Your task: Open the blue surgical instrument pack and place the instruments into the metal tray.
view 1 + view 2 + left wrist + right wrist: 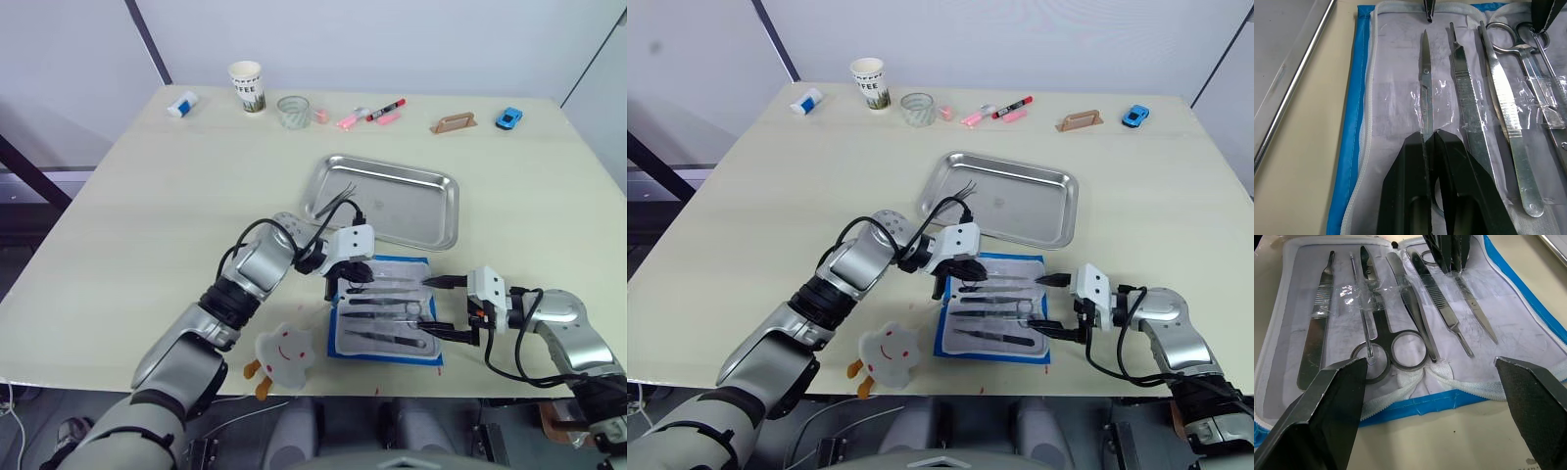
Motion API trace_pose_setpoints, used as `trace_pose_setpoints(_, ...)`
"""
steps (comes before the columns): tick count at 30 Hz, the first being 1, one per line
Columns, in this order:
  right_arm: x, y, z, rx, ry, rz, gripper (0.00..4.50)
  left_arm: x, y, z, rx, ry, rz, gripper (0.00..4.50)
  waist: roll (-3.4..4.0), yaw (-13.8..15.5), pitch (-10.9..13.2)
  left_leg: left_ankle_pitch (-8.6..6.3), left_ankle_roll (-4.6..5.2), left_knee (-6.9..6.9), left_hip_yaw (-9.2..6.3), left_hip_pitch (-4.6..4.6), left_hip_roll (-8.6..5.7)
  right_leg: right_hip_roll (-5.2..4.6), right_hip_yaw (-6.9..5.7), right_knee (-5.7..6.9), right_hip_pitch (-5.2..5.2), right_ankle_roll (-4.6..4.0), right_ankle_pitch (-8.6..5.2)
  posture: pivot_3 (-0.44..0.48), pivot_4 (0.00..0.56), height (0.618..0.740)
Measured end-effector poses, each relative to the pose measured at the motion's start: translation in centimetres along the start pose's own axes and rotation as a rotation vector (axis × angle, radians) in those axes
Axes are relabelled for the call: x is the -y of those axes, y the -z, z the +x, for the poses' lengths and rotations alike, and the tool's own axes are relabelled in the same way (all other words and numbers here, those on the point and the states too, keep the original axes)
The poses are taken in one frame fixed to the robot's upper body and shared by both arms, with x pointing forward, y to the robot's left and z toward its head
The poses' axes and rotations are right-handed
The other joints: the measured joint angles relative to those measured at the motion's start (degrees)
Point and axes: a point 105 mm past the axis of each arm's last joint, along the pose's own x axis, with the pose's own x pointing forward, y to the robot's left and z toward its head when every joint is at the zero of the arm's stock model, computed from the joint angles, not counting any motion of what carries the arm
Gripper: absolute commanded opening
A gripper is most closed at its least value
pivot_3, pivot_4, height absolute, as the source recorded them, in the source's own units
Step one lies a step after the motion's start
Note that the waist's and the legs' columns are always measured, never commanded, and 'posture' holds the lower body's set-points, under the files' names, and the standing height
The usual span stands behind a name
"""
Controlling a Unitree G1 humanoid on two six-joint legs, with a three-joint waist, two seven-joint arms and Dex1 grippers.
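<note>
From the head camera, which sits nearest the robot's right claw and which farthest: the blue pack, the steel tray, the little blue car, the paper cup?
Measured from the right end effector:
1. Blue surgical instrument pack, right beside it, lying open.
2. Metal tray, just beyond the pack.
3. Blue toy car, far edge, right side.
4. Paper cup, far edge, left side.

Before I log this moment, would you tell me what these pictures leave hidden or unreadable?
- Small scissors: in the left wrist view the left pincer covers their handle rings.
- Ring-handled scissors: in the right wrist view a right pincer finger hides part of one ring.
- Blue surgical instrument pack: in the head views both pincers overlap its edges, and its print is too small to read.
- Paper cup: its lettering is too small to read fully.
</note>
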Motion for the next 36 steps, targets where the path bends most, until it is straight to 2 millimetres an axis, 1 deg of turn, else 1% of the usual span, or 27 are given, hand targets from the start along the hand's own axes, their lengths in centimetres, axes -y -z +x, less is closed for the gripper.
trace_pose_setpoints(9, 0.2, -0.2, 0.6, -0.027, -0.036, -0.024, 4.50, -0.1, 0.0, -0.3, -0.023, 0.018, -0.031, 0.01, -0.08, -0.39, -0.06, -0.01, 0.01, -0.04, 0.00, 0.07, 0.05, 0.10, 0.08, 0.01, 0.00, -0.03, -0.01, 0.000, 0.150, 0.740)
trace_pose_setpoints(15, 0.4, -0.3, 1.0, -0.054, -0.054, -0.023, 4.50, -0.2, -0.3, -0.4, -0.062, 0.032, -0.016, 0.01, -0.11, -0.44, -0.07, -0.01, 0.01, -0.06, 0.01, 0.09, 0.06, 0.12, 0.11, 0.02, 0.00, -0.04, -0.01, 0.000, 0.150, 0.740)
trace_pose_setpoints(21, 0.4, -0.4, 1.2, -0.066, -0.065, -0.012, 4.50, 0.0, -0.3, -1.0, -0.088, 0.047, -0.023, 0.01, -0.18, -0.59, -0.14, -0.01, 0.01, -0.11, 0.00, 0.15, 0.09, 0.19, 0.20, 0.02, 0.00, -0.07, -0.03, 0.000, 0.150, 0.740)
trace_pose_setpoints(24, 0.4, -0.3, 1.2, -0.073, -0.065, -0.012, 4.50, 0.0, 0.3, -1.7, -0.114, 0.048, -0.044, 0.01, -0.22, -0.53, -0.20, -0.01, 0.01, -0.12, -0.01, 0.15, 0.09, 0.19, 0.19, 0.02, 0.00, -0.08, -0.03, 0.000, 0.150, 0.740)
trace_pose_setpoints(27, 0.4, -0.3, 1.2, -0.077, -0.066, -0.009, 4.50, 0.0, 0.3, -1.9, -0.119, 0.051, -0.049, 0.01, -0.36, -0.46, -0.31, -0.01, 0.01, -0.12, -0.01, 0.15, 0.09, 0.18, 0.18, 0.02, 0.00, -0.08, -0.03, 0.000, 0.150, 0.740)
trace_pose_setpoints(36, 0.4, -0.3, 1.3, -0.082, -0.069, -0.006, 4.50, -0.1, 0.2, -2.3, -0.130, 0.058, -0.059, 0.01, -0.36, -0.50, -0.33, -0.01, 0.01, -0.12, -0.01, 0.16, 0.09, 0.19, 0.19, 0.03, 0.00, -0.08, -0.03, 0.000, 0.150, 0.740)
